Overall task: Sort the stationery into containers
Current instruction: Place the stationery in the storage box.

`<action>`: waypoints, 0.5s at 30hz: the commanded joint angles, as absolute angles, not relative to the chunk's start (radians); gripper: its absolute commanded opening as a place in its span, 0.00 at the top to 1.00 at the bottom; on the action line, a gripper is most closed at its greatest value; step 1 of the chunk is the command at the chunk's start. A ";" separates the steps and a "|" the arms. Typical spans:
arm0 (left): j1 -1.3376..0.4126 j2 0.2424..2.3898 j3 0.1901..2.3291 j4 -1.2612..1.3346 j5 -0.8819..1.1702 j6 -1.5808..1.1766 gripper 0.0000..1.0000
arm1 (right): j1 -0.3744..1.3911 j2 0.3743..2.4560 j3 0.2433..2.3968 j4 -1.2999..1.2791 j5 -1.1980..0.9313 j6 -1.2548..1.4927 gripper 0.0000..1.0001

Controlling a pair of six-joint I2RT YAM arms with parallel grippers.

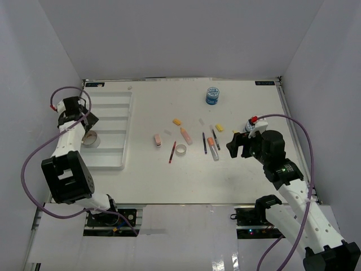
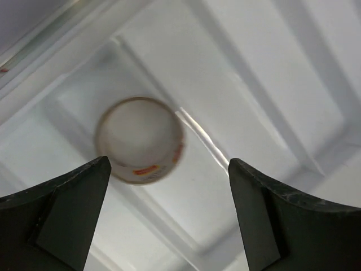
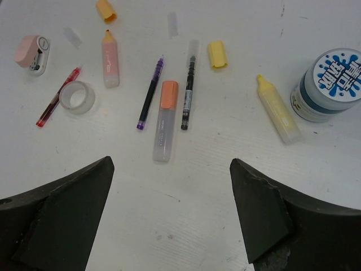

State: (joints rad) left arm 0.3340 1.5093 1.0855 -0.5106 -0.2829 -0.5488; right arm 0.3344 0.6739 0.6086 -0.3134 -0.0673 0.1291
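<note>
Left gripper [image 2: 169,162] open above tape roll [image 2: 138,141] in tray [image 2: 282,79], frame centre. Right gripper [image 3: 172,162] open over pens [image 3: 149,93].

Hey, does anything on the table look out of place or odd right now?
Two highlighters lie uncapped: the yellow highlighter with a yellow cap lying apart from it, and the pink highlighter with an orange cap loose beyond its tip. Nothing looks spilled or broken.

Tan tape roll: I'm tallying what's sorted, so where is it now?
The tan tape roll lies on the left in the top view, inside a compartment of the white tray near its left wall, just below the open left gripper.
</note>
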 commanded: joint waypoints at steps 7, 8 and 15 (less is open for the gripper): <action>-0.135 1.595 1.354 -0.535 -0.019 -0.387 0.03 | 0.337 0.726 0.681 -0.307 -0.057 0.152 0.10; -0.214 1.630 1.373 -0.549 -0.008 -0.390 0.03 | 0.337 0.733 0.686 -0.313 -0.052 0.152 0.10; -0.533 1.736 1.434 -0.647 -0.026 -0.417 0.07 | 0.339 0.742 0.692 -0.325 -0.037 0.149 0.10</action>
State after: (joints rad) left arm -0.4507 1.7279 1.4071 -0.5560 -0.0399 -0.4099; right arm 0.3344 0.7429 0.6456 -0.3267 -0.0494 0.1463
